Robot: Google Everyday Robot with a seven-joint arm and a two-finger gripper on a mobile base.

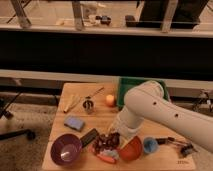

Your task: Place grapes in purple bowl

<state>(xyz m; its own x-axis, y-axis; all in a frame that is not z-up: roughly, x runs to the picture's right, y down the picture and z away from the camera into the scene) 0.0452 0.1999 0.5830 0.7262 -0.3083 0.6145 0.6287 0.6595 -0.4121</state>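
Note:
The grapes (105, 143), a dark reddish-purple bunch, hang at the tip of my gripper (112, 137) high above the table's front. The gripper is shut on the bunch, and my white arm comes down to it from the right. To the left of the grapes, the glossy purple bowl (66, 149) stands near the front left corner with nothing in it. A short gap separates the bunch from the bowl's rim.
An orange-red bowl (131, 149) and a small blue cup (150, 145) stand right of the grapes. A black block (90, 136), a blue sponge (74, 123), an orange fruit (110, 100) and a green tray (135, 85) lie around. An orange piece (106, 158) lies at the front edge.

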